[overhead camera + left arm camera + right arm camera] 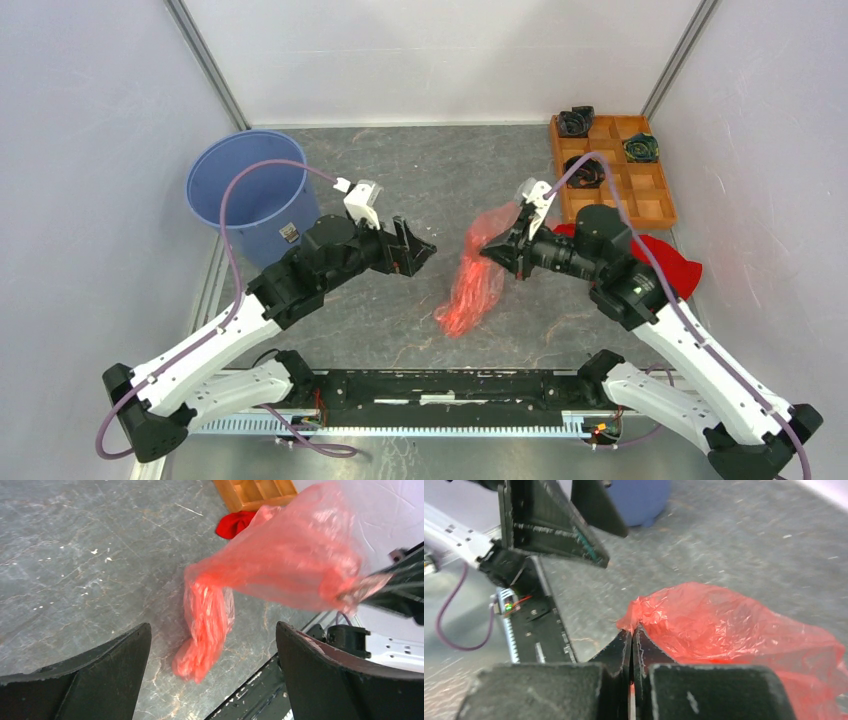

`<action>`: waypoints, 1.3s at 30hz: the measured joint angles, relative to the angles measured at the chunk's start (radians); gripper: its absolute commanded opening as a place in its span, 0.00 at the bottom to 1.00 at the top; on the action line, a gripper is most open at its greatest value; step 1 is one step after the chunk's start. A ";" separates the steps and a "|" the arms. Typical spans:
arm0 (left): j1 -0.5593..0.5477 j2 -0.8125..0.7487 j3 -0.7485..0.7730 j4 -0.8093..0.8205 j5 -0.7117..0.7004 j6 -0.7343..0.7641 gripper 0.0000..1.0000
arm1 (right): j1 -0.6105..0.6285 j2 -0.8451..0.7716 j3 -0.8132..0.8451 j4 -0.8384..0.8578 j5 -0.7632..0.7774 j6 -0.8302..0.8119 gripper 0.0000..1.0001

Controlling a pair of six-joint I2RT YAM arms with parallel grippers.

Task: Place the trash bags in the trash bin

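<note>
R claw [631, 636] pinches the top of the red bag [478, 285], which droops under it, L claw [412, 250] wide open just across, bin [245, 180] past that; bag's prob. light, floppy & slippery, so grab a bunched-up part.

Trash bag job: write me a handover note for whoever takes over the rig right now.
Right gripper: shut on one end of the red-pink trash bag, holding it up.
Left gripper: open and empty, pointed at the bag from close by.
Bag: mid-table, its lower end trailing on the table.
Blue bucket: upright at the far left corner, nothing pink visible inside.
Done: bag grasped and partly lifted.
Left: carry it across to the bucket and release it inside.
</note>
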 measured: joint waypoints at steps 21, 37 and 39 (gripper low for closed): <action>0.000 0.214 -0.048 0.021 0.152 -0.045 1.00 | 0.021 -0.060 -0.051 0.066 0.992 0.437 0.00; 0.061 0.346 0.003 -0.005 0.175 -0.049 0.95 | 0.020 -0.112 -0.377 0.022 0.535 0.209 0.06; 0.061 0.382 -0.023 0.027 0.214 -0.050 0.97 | 0.019 -0.111 -0.386 0.054 0.451 0.198 0.08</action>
